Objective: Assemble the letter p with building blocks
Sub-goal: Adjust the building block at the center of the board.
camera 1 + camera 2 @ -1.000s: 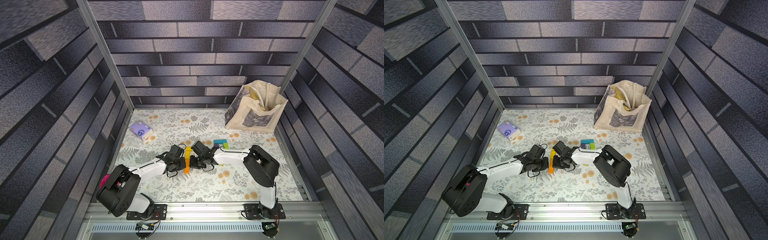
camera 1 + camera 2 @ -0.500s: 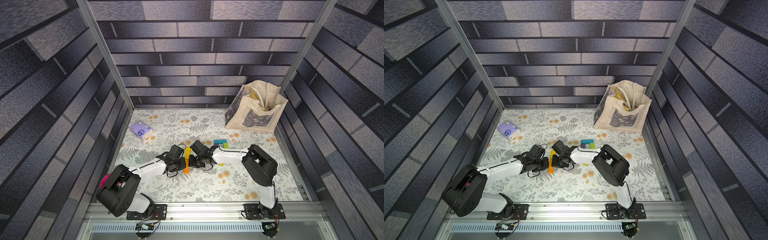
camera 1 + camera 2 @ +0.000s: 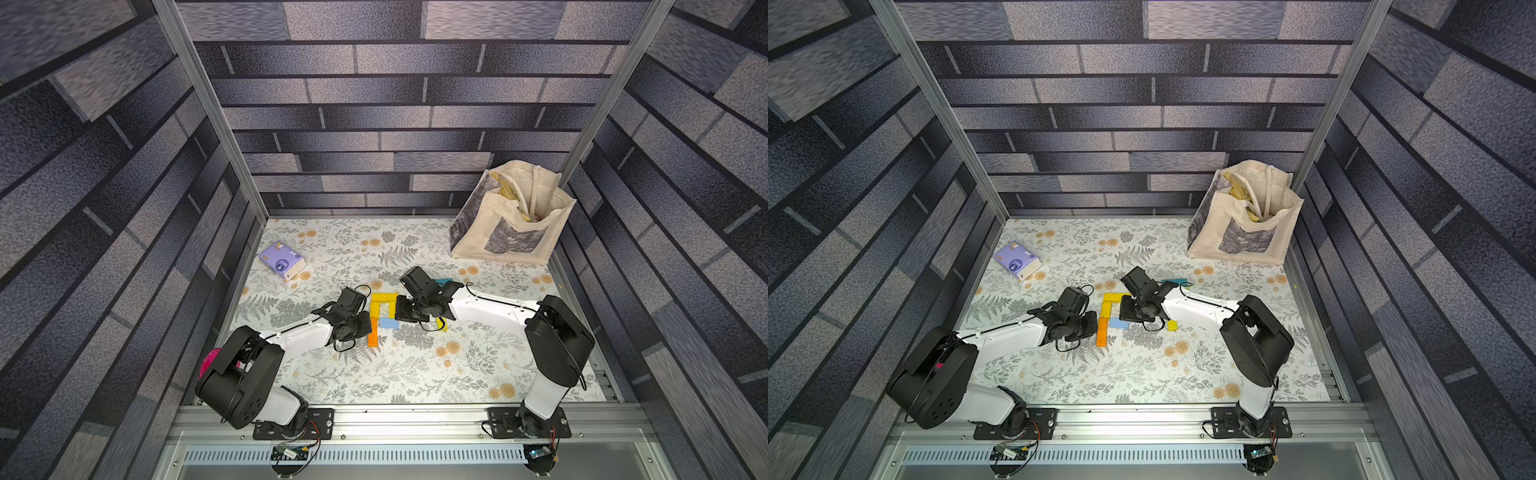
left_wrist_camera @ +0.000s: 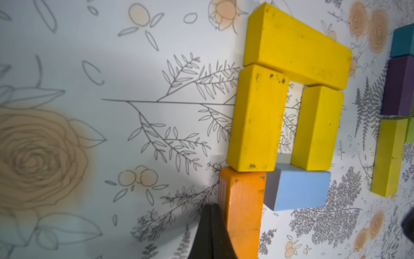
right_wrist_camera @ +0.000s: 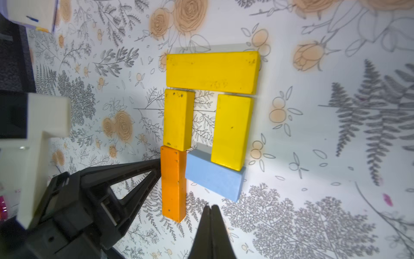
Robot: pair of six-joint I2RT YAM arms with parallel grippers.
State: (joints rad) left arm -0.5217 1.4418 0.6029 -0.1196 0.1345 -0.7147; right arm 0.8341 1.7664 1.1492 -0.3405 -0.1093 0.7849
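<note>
the left gripper (image 4: 211, 208), pressed together, touched the long orange wooden block (image 5: 173, 183). the right gripper (image 5: 210, 207) was pressed together too.

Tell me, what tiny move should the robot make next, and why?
Probably the right gripper, shut, should nudge the light blue block square. It lies slanted below the yellow blocks, closing the P's loop crookedly, with the gripper's tips just beside it. The left gripper, also shut, touches the side of the orange block, likely steadying the stem.
</note>
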